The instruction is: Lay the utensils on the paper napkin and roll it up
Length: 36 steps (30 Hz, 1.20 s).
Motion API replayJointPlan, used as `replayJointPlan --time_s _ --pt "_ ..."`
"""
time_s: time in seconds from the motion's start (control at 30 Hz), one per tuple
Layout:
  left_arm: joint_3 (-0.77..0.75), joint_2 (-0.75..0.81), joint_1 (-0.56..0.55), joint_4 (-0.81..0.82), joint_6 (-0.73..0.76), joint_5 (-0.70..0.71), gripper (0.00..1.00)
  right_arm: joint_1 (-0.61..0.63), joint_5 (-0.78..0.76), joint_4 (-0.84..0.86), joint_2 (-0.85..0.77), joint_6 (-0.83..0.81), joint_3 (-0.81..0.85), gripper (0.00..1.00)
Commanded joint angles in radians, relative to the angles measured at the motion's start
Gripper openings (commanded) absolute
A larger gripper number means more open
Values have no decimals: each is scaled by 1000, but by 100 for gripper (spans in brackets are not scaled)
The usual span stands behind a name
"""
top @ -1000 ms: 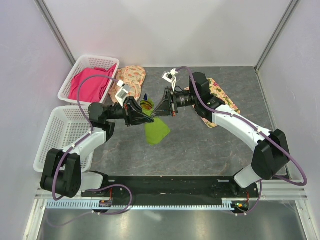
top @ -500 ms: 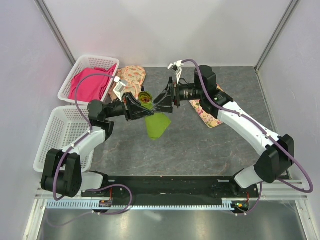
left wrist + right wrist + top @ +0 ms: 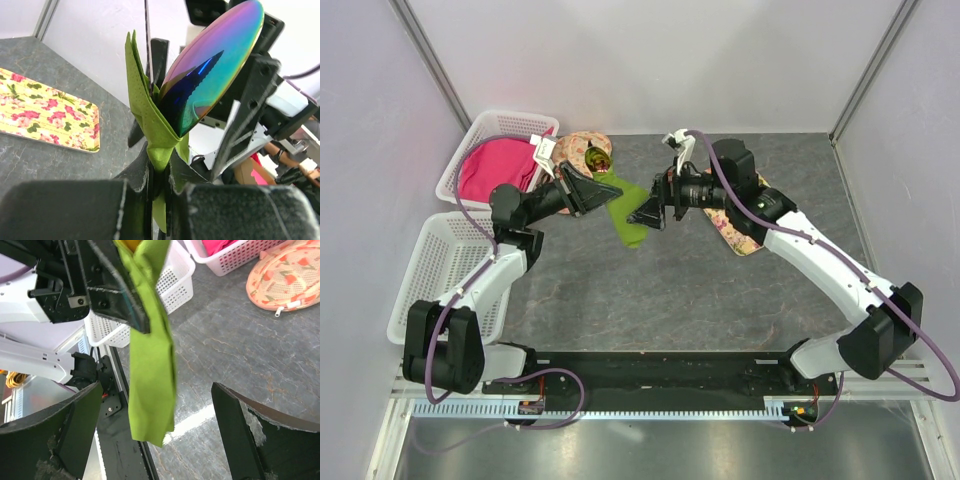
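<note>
My left end effector (image 3: 158,172) is clamped tight on the paper napkin (image 3: 148,122), which is wrapped round the utensils (image 3: 212,70) and held up above the worktop (image 3: 720,290) — its loose tail hangs down. The right end effector (image 3: 642,206) gapes wide open just beside that tail — gripping nothing.

Matt paper napkin (image 3: 144,112), glossy iridescent utensil (image 3: 216,60)

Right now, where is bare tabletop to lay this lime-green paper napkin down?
Bare: grey tabletop across the near middle, before the lime-green paper napkin. Crowded: peach floral mat behind the left gripper, yellow floral mat right of the right gripper.
</note>
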State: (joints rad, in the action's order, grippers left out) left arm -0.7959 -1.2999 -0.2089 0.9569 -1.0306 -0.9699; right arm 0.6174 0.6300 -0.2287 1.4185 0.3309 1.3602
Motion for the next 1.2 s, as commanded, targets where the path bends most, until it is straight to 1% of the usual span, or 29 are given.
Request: replayJointPlan --time_s 0.0,0.17,0.3,0.4,0.5,0.53,0.6,0.63,0.7,0.73,0.8,0.93,1.1,1.13,1.17 --pt "-49 16 0 -1 -45 50 2 28 -35 9 19 -44 13 98" --pt "-51 34 2 -12 -52 45 2 30 31 54 54 5 -9 98" --pt "-54 36 -1 12 -74 28 2 33 115 185 54 68 -84 98" --pt "-52 39 -4 32 -94 16 2 31 174 254 63 103 -105 89" --pt "-48 45 -4 37 -103 11 2 31 224 301 66 143 -118 66" --pt "-46 53 -4 37 -105 10 2 31 237 317 65 158 -125 54" --pt "-45 56 -4 40 -108 7 2 30 279 371 62 210 -148 43" --pt "-45 57 -3 46 -112 4 2 30 293 387 56 224 -157 33" --pt "-49 62 -3 54 -117 -3 2 30 313 426 53 261 -182 24" --pt "-54 63 -3 55 -121 -4 2 30 316 433 50 272 -190 13" --pt "-65 65 -3 59 -129 -9 2 30 323 456 49 290 -207 1" --pt "-74 63 -1 46 -125 -4 2 30 317 529 31 353 -243 0" --pt "-65 59 -1 36 -128 2 2 28 320 572 14 376 -265 0" --pt "-63 57 -1 36 -131 -1 2 27 310 563 13 378 -263 2" --pt "-60 59 -1 36 -129 -1 2 27 300 515 14 357 -248 12"
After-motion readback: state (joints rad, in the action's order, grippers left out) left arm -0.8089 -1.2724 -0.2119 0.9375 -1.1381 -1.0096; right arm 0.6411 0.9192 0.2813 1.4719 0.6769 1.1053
